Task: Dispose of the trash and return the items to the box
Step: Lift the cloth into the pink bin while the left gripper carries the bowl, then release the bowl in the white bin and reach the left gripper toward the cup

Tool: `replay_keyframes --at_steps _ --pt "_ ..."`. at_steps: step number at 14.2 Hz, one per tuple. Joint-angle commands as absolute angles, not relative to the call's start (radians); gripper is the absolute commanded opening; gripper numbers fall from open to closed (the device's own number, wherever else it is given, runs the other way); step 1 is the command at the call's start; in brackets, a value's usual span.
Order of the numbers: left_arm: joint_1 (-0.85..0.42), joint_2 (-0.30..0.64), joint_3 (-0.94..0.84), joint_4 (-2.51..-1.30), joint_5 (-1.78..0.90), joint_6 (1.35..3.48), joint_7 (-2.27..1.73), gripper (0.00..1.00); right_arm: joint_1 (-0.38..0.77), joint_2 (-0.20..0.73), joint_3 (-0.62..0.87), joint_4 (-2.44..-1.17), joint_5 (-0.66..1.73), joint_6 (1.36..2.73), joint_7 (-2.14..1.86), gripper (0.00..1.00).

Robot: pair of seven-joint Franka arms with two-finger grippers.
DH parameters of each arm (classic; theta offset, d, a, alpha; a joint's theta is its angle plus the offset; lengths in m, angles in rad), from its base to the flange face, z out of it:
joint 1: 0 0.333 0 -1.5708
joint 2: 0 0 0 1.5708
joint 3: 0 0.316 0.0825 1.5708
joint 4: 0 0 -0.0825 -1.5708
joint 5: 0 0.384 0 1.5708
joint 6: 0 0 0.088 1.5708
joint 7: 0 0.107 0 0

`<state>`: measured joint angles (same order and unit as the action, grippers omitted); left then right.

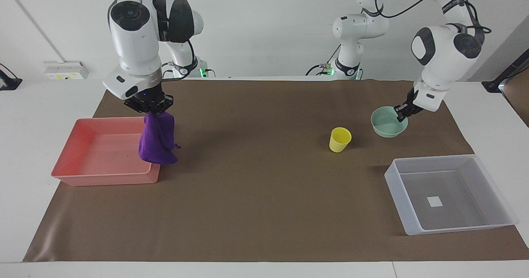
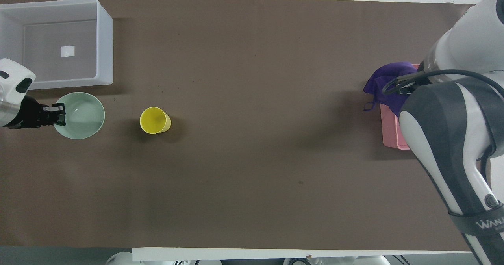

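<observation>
Worked at white table (image 1: 25,154) covered by brown mat (image 1: 264,195). Plain white wall (image 1: 264,26) rose at my back. White socket box (image 1: 66,70) sat on wall near table level. Lighting even; soft shadows on mat.

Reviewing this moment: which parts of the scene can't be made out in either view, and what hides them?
- Pink tray: overhead view, mostly covered by the right arm; only one end shows.
- Right gripper: overhead view, partly hidden under its own arm; the facing view shows it shut on the purple cloth.
- Left gripper on the green bowl rim: overhead view, its arm cut off by the edge.
</observation>
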<state>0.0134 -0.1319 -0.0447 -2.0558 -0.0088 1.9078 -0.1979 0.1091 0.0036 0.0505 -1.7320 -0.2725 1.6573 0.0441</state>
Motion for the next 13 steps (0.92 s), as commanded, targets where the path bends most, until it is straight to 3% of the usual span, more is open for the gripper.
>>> replay_keyframes --at_steps 1,2,5,9,13 --pt "0.020 -0.028 -0.031 -1.959 -0.037 2.010 -0.222 0.00 0.101 0.005 0.057 -1.726 -0.363 1.605 0.009 0.00" --pt "0.040 0.021 -0.028 -1.947 -0.037 2.085 -0.227 0.00 0.091 -0.001 0.057 -1.729 -0.377 1.592 0.006 0.00" --pt "0.113 0.246 -0.026 -1.734 -0.055 2.164 -0.226 0.00 0.000 -0.009 0.057 -1.750 -0.394 1.574 -0.076 0.00" --pt "0.158 0.444 -0.021 -1.703 -0.057 2.481 -0.225 0.00 -0.164 -0.064 0.057 -1.906 -0.344 1.725 -0.258 0.00" --pt "0.149 0.469 -0.021 -1.710 -0.057 2.396 -0.227 0.00 -0.233 -0.060 0.057 -2.057 -0.230 1.934 -0.261 0.00"
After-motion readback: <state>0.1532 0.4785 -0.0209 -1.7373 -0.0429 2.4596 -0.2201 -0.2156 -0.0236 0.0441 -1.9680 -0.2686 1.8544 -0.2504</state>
